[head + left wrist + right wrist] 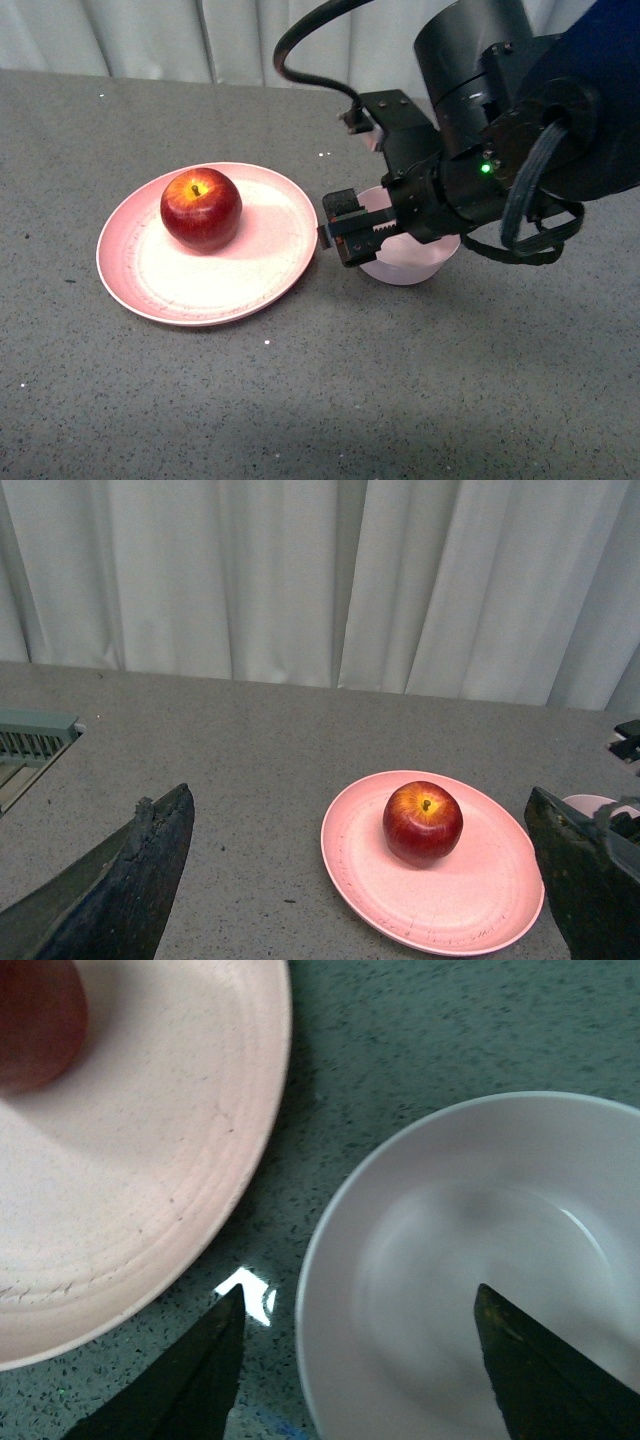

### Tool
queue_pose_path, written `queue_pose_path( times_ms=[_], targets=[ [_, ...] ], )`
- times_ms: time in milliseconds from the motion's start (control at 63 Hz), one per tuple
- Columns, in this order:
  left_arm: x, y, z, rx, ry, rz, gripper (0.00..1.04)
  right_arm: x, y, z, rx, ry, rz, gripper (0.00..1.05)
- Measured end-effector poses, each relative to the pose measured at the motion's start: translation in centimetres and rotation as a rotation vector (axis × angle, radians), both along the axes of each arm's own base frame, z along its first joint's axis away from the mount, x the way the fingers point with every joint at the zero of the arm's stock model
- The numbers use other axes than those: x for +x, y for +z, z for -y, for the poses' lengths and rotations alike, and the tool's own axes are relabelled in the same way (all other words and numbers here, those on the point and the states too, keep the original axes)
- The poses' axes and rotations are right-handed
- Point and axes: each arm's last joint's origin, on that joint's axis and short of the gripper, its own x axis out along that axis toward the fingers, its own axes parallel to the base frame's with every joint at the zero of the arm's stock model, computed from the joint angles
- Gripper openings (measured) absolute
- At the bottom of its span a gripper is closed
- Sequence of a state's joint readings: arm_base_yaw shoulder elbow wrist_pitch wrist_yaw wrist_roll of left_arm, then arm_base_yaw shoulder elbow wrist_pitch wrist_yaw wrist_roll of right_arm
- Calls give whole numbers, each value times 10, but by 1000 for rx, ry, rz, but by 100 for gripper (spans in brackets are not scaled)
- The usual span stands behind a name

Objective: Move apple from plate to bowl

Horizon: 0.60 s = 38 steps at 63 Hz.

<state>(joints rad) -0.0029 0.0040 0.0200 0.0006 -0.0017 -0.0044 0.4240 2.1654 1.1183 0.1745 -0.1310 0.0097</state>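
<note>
A glossy dark-red apple [200, 208] [422, 823] sits near the middle of the salmon-pink plate [255, 255] [450, 905]. Just right of the plate stands the small pale pink bowl [408, 266] [470, 1230], with nothing in it. My right gripper [345, 235] [360, 1292] hangs open, low over the bowl's rim on the plate side: one finger is over the table gap, the other over the bowl's inside. In the right wrist view the apple [35, 1020] shows at the corner, on the plate [130, 1170]. My left gripper [360, 795] is open, well back from the plate, holding nothing.
The grey speckled table [330, 400] carries only the plate and bowl. White curtains [320, 580] hang behind it. A grey slatted vent [35, 738] lies at the table's edge in the left wrist view. A black cable [300, 35] loops above my right arm.
</note>
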Motion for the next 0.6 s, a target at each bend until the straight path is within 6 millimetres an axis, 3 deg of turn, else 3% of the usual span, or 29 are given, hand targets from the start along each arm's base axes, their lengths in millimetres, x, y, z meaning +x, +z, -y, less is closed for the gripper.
queue_pose_path(
  times_ms=[159, 333, 540, 603],
  targets=[
    [0, 0, 0, 0, 0, 0, 98, -4, 26, 21, 22, -104, 122, 97],
    [0, 0, 0, 0, 0, 0, 98, -22, 55, 55, 33, -306, 374, 95],
    [0, 0, 0, 0, 0, 0, 98, -71, 66, 97, 24, -474, 501, 95],
    [0, 0, 0, 0, 0, 0, 98, -85, 64, 107, 46, -512, 647, 86]
  ],
)
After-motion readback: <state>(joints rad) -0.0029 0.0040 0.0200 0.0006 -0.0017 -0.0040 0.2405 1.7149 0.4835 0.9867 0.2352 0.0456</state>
